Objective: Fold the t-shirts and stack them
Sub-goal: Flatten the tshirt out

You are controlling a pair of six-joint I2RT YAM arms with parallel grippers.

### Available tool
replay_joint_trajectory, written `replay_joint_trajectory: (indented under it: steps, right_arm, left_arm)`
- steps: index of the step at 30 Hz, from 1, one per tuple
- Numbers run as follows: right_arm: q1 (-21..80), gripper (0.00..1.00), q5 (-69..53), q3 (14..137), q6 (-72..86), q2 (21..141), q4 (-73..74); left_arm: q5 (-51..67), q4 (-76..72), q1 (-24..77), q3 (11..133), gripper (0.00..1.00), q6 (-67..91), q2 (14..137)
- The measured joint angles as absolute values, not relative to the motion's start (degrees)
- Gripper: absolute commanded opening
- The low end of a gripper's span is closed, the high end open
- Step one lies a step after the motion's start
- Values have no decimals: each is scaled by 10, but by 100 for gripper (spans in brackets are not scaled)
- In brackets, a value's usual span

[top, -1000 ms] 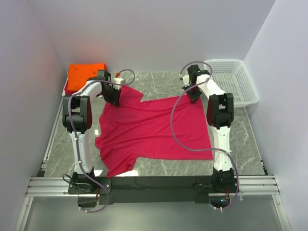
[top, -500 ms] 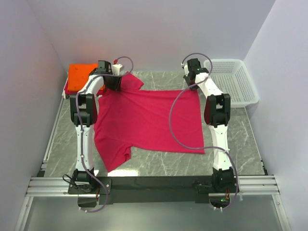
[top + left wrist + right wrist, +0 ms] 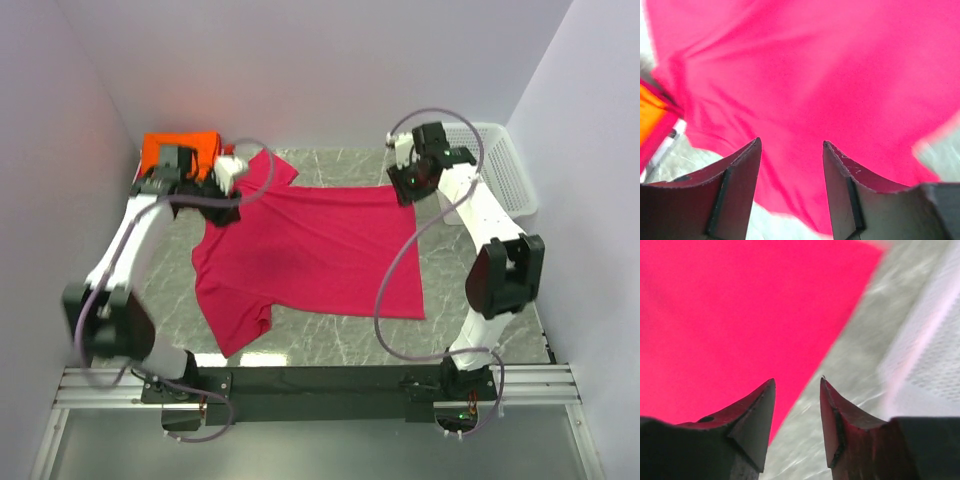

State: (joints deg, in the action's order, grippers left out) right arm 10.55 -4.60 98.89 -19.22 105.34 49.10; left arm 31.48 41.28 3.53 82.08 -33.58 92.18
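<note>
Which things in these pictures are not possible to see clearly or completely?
- Top view: the left arm covers part of the orange t-shirt; whether others lie beneath is unclear.
- Top view: the right arm hides part of the white basket.
- Wrist views: the crimson t-shirt is blurred and cut off by the edges.

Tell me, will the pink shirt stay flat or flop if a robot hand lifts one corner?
Probably floppy: the pink shirt lies limp and wrinkled. It looks thin, so likely light. It may slide on the smooth table.
</note>
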Motion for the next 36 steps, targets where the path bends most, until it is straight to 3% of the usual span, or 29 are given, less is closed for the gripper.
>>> replay_joint_trajectory:
  steps: [5,11,16,25,27,31,34,36]
  right_arm:
    - [109,46,-127,841,-177,995,525]
    - [109,46,-156,670,-166,997,554]
    - [109,45,-163,659,-155,998,542]
    - [109,44,-158,666,-146,1038,523]
    - [109,44,-157,668,-146,1042,522]
    - [109,43,-153,668,-146,1044,521]
    - [109,43,-144,668,-146,1045,520]
    - [109,43,-140,669,-145,1049,521]
  left_arm:
    - [343,509,103,666,66,-414,762]
    - [302,552,232,497,66,-403,733]
    - [254,520,321,465,62,-347,720]
    - [176,423,375,462,57,-265,776]
    - [164,408,385,462,45,-250,793]
    - [159,393,406,462,14,-230,817]
    - [158,385,433,462,1,-225,820]
    - [157,379,458,462,1,-226,822]
